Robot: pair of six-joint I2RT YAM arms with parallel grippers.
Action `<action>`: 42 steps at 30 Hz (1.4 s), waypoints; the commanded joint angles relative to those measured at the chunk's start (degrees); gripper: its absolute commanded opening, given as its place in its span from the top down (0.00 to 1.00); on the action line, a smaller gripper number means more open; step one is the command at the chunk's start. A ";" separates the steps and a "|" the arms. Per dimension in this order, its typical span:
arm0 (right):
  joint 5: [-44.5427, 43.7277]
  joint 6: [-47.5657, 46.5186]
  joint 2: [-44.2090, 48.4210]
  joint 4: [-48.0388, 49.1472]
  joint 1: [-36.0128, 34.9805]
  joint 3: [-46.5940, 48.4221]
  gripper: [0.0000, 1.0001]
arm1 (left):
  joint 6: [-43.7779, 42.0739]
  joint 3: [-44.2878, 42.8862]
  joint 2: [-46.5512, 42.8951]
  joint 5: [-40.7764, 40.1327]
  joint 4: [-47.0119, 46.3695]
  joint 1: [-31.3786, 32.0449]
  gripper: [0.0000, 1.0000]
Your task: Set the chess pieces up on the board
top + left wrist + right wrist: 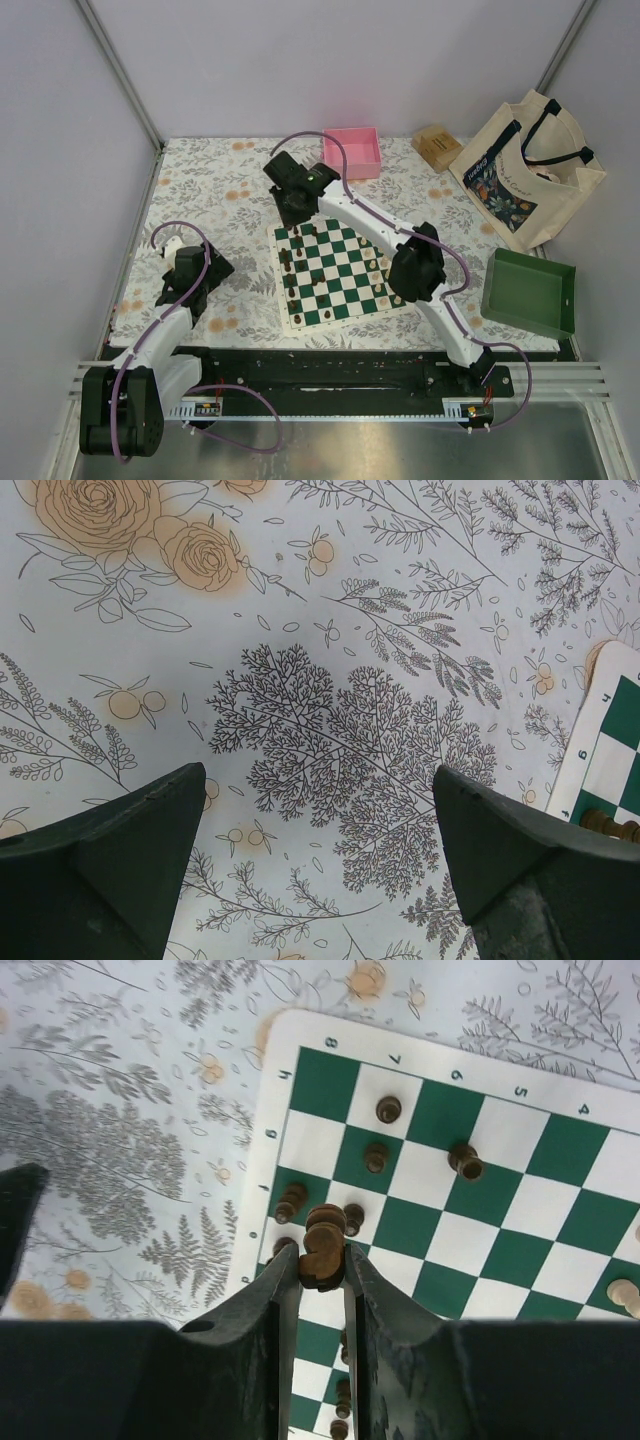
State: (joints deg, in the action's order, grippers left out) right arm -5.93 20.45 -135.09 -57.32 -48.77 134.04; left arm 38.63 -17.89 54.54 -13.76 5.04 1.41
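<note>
Top: green-and-white checked board mat (335, 275) lies mid-table on floral cloth (220, 180).
Left wrist: left gripper (315, 780) spread wide, nothing between the fingers.
Right wrist: right gripper (320, 1260) pinches a dark brown wooden chess piece (322, 1228) over the board's edge squares.

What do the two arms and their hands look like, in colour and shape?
The left arm and right arm have white links, black joints and looping lilac cables. The left hand and right hand each have two dark, wedge-shaped fingers tapering to blunt tips.
</note>
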 commanded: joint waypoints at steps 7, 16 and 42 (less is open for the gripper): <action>3.21 -1.20 -6.76 -0.78 -0.27 8.25 0.72 | -0.22 -1.71 -0.49 -0.30 -1.70 0.00 0.01; 5.23 -1.55 -9.93 0.02 -0.36 10.63 0.71 | -0.14 -1.80 -0.49 -0.39 -1.52 -0.09 0.01; 7.25 -1.73 -15.12 0.54 -0.53 13.27 0.67 | -0.14 -1.88 -0.40 -0.30 -1.52 0.00 0.01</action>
State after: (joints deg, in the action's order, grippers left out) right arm 0.60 19.46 -149.51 -57.69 -49.08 144.44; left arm 38.63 -17.89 54.54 -13.74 5.02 1.41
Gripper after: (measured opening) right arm 0.328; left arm 0.988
